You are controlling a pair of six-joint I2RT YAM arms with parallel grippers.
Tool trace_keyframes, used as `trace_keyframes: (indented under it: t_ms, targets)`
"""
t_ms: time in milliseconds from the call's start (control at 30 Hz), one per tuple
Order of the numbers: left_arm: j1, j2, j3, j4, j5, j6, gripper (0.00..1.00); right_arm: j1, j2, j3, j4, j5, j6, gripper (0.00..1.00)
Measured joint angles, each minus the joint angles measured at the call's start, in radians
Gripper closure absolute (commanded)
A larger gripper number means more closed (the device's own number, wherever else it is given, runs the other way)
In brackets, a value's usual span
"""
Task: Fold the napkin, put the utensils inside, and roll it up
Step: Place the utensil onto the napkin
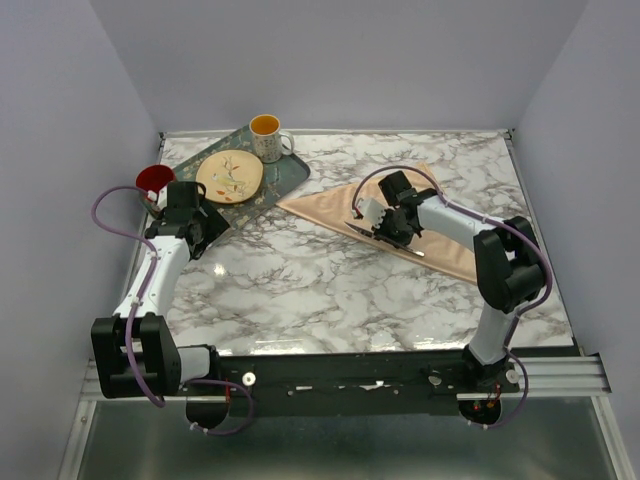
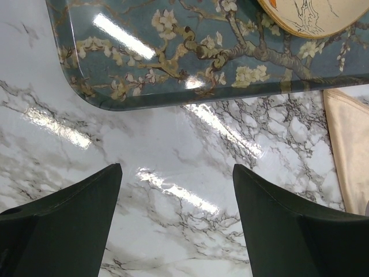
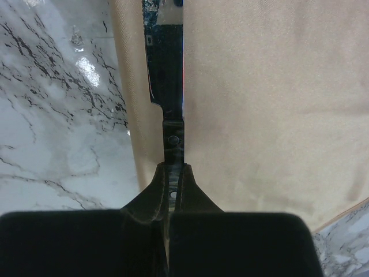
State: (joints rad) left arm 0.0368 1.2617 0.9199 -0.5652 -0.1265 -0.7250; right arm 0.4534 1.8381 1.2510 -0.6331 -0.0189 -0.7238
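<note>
Pale lilac walls close in a glossy, white marble-patterned table [image 1: 330, 290], on which strong glare is thrown back; such a polished top is judged to give little friction. At the far left a teal blossom-print tray [image 1: 290, 182] is set, with a cream floral plate [image 1: 230, 175], a mug [image 1: 266, 137] and a red cup [image 1: 152, 179] on it. The napkin [image 1: 330, 205] is laid right of centre, already folded into a triangle. It is judged light, limp and slightly slick, so it is likely to slide rather than crease if pushed; a pinch at a corner or along the doubled edge is advised. The right gripper [image 3: 172, 173] is seen fully closed on the handle of a knife [image 3: 167, 69], which is held out over the napkin just inside its long edge; whether the blade touches the cloth cannot be told. The knife is judged stiff, thin and smooth, so it may pivot in the jaws. No other cutlery can be made out. The left gripper [image 2: 176, 170] is held wide apart and empty above bare marble, near the tray's corner.
</note>
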Motion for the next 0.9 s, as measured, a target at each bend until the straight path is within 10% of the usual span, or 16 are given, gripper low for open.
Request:
trace_keyframes:
  t_ms: [900]
  targets:
    - [0.000,0.008,0.002,0.000,0.000,0.013,0.12,0.000,-0.062,-0.090,0.045,-0.035,-0.011,0.99]
